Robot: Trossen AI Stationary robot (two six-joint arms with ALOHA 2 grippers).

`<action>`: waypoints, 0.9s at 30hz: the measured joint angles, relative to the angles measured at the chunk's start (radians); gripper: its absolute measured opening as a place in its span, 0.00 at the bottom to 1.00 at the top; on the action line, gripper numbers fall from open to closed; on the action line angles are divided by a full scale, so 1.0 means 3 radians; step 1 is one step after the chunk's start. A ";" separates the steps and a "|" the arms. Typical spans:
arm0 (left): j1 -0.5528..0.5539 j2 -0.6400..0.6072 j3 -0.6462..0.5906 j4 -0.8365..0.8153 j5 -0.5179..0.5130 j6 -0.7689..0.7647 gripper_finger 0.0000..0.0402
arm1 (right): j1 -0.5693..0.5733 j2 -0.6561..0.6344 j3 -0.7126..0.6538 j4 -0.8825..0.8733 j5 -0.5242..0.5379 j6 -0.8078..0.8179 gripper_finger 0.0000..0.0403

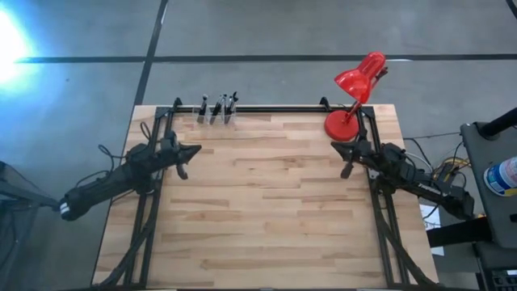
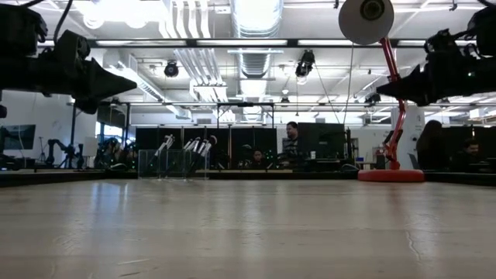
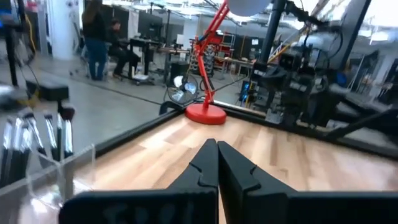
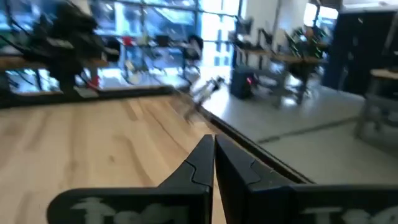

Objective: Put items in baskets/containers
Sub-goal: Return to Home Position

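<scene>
Well, thin dark brushes (image 1: 218, 107) stood in the clear plastic organizer (image 1: 216, 118) at the tabletop (image 1: 266, 210) far edge, so my left claw (image 1: 194, 151) and right claw (image 1: 338, 146) hung clenched, empty.

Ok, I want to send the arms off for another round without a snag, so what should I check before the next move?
1. Left pincer shut and holding nothing: ok.
2. Right pincer shut and holding nothing: ok.
3. Brushes standing inside the clear organizer at the table's far edge: ok.
4. Stray brushes on the table: none visible from above, ok.
5. Red lamp clear of the right pincer: it stands close beside it, gap cannot tell.
</scene>
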State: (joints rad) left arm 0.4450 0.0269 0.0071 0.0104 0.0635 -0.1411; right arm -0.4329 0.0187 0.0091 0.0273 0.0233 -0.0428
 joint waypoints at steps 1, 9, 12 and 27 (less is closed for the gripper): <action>0.0000 0.0023 -0.0001 0.0000 0.0003 -0.0086 0.00 | 0.0004 0.0014 -0.0001 -0.0044 0.0038 -0.0005 0.02; 0.0000 0.0061 0.0001 0.0035 0.0006 -0.0195 0.00 | 0.0003 0.0283 0.0000 -0.0059 -0.0076 -0.0018 0.02; 0.0000 0.0061 0.0006 0.0042 0.0015 -0.0195 0.00 | 0.0003 0.0375 0.0000 -0.0061 -0.0076 -0.0022 0.02; 0.0000 0.0062 0.0009 0.0055 0.0017 -0.0193 0.00 | 0.0003 0.0627 0.0001 -0.0061 -0.0072 0.0144 0.02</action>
State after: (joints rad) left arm 0.4450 0.0456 0.0097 0.0269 0.0685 -0.1992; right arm -0.4320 0.2069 0.0093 0.0090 0.0017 0.0006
